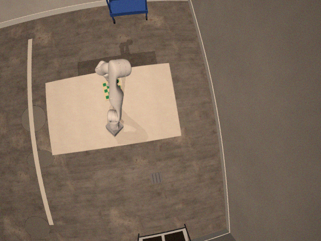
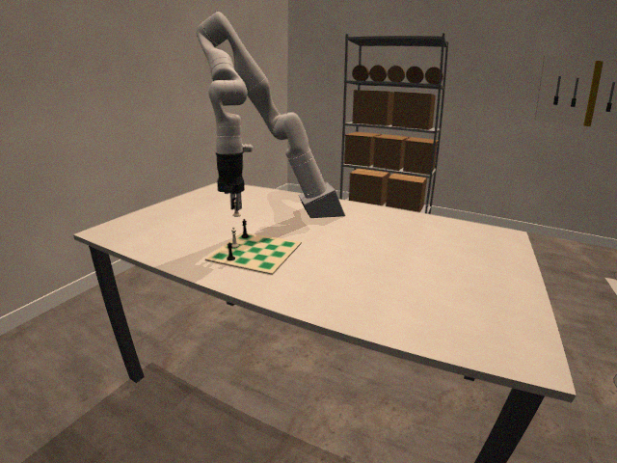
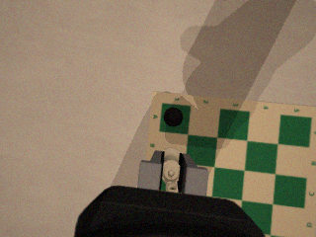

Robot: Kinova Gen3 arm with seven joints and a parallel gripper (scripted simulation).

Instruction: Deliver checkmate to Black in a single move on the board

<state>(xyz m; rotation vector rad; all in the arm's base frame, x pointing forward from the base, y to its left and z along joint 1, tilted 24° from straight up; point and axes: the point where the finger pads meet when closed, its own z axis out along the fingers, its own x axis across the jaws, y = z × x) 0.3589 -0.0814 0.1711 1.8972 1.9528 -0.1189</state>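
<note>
A small green-and-cream chessboard (image 2: 277,252) (image 1: 106,91) (image 3: 262,157) lies on the table. My gripper (image 2: 235,203) (image 3: 170,165) is shut on a small white chess piece (image 2: 236,212) (image 3: 171,173) and holds it in the air above the board's far left corner area. A black piece (image 2: 244,229) (image 3: 173,117) stands on a corner square. A white piece (image 2: 233,235) stands close beside it, and another black piece (image 2: 229,251) stands at the board's near left corner. In the overhead view the arm hides the gripper and most of the board.
The board lies on a large pale table (image 2: 398,279) (image 1: 77,116) (image 3: 74,74), with the arm's base (image 2: 321,203) (image 1: 114,127) mounted behind it. A metal shelf with boxes (image 2: 393,124) stands by the back wall. A blue cart (image 1: 127,7) stands beyond the table.
</note>
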